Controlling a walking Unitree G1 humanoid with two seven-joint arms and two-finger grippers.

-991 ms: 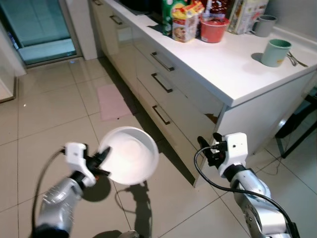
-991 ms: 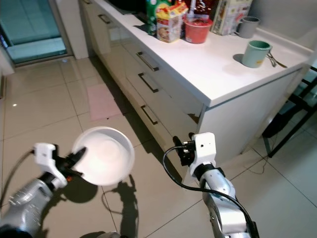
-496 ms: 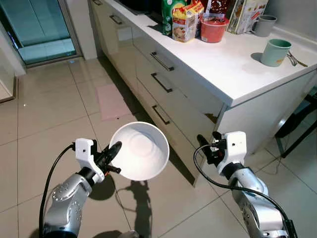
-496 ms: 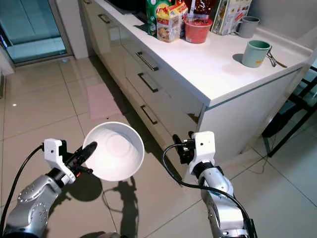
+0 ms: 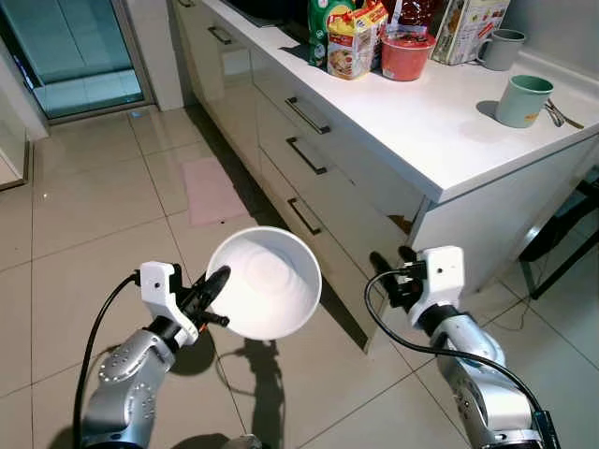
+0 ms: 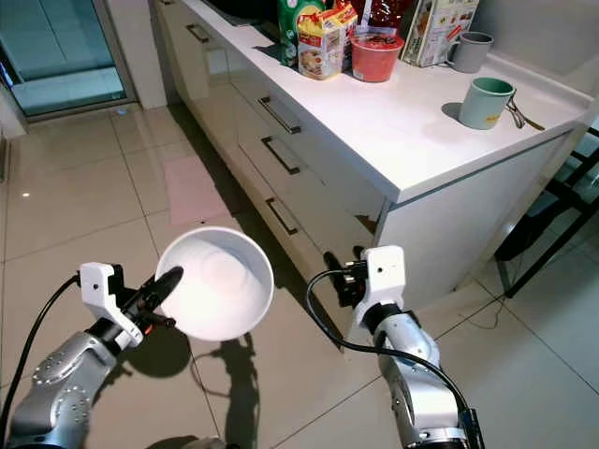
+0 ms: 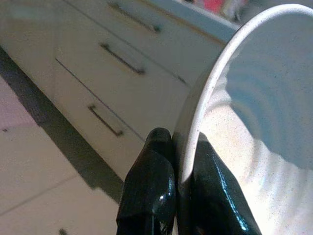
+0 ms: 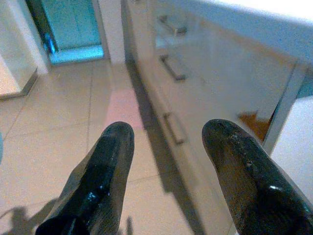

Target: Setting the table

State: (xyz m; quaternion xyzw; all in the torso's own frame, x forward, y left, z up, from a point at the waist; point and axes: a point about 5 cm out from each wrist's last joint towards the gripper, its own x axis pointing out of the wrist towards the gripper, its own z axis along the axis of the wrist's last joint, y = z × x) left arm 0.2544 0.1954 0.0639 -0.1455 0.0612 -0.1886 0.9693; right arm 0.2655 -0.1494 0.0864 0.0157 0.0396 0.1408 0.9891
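Bowl (image 5: 265, 295) being carried above the floor beside the counter (image 5: 440, 131) | left gripper (image 5: 211, 285) pinching its rim | right gripper (image 8: 171, 161) hanging spread, empty | nothing set yet, placing pending

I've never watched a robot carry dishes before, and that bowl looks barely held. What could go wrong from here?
The left gripper pinches the white bowl by one edge of its rim only, above the tiled floor; it might slip and break. The bowl is also tipped on its side, so a jolt could twist it loose. The counter corner is close; the open right gripper may bump it.
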